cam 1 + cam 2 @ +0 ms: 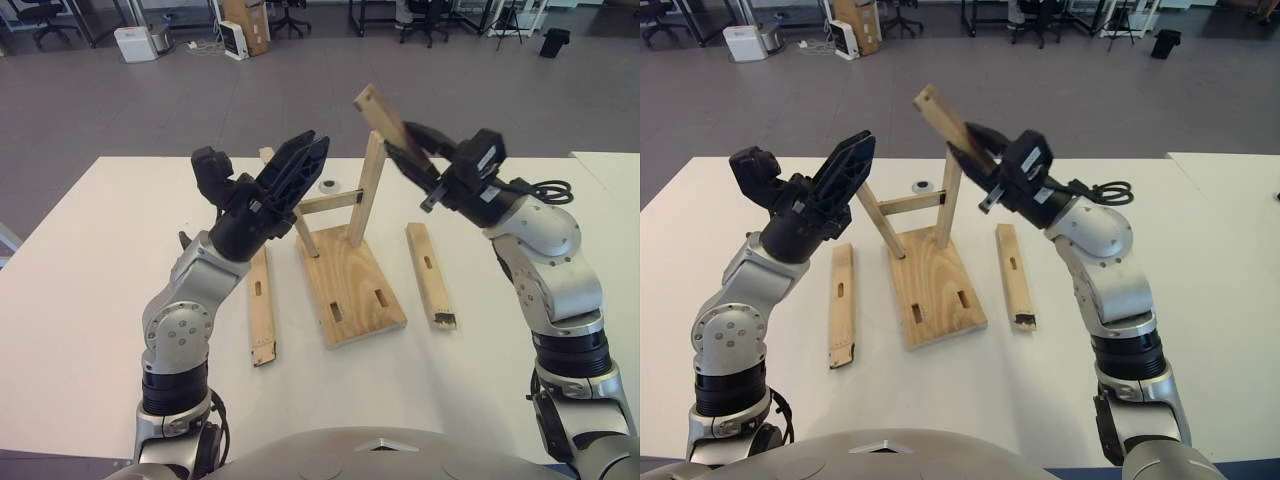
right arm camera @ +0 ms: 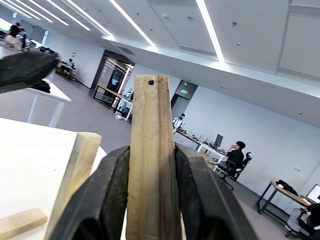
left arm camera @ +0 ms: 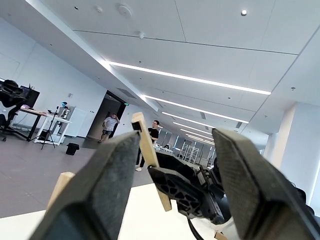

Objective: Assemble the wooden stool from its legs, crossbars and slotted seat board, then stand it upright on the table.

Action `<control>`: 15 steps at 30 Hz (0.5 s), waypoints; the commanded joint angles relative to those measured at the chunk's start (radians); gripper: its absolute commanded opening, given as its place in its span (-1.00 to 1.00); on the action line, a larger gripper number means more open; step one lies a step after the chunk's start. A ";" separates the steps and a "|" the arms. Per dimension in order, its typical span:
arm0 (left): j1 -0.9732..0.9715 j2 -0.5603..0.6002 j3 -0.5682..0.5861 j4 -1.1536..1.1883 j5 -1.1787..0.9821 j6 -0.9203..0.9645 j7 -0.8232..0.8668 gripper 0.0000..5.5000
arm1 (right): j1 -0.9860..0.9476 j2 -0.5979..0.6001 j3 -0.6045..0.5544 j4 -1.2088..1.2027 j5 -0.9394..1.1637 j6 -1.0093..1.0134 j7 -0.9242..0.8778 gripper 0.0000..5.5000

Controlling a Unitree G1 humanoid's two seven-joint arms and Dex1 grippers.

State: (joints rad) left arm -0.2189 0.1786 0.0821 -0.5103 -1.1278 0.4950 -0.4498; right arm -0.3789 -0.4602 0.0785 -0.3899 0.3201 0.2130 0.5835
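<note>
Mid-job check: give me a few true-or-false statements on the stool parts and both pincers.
The right pincer is shut on a raised wooden piece. True.
The left pincer grips a leg. False: the left pincer is open and empty.
Two legs stand in the seat board, joined by a crossbar. True.
No parts lie loose. False: two slotted legs lie flat on the table, one each side of the seat board.

Left arm (image 1: 178, 325): silver-grey shell, round joint cap with small screws, black band below.
Right arm (image 1: 555, 275): matching silver-grey, black ribbed band.
Left gripper (image 1: 312, 142): matte black, broad tapered fingers.
Right gripper (image 1: 398, 138): matte black.
Cable (image 1: 548, 187): black, looped.
</note>
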 commanded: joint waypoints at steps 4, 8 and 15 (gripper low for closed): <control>-0.052 -0.007 -0.006 0.055 0.054 -0.011 0.028 -0.03 | -0.033 0.009 0.039 -0.049 -0.004 0.009 0.040 -0.52; -0.063 -0.027 -0.007 0.064 0.052 -0.006 0.055 -0.03 | -0.025 0.024 0.058 -0.066 -0.024 -0.002 0.029 -0.52; -0.067 -0.066 -0.025 0.056 0.020 0.014 0.096 -0.03 | -0.006 0.067 0.128 -0.067 -0.089 -0.023 0.012 -0.52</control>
State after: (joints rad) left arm -0.2661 0.1193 0.0598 -0.4453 -1.0923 0.4939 -0.3735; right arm -0.3811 -0.4067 0.1958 -0.4498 0.2498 0.1921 0.6038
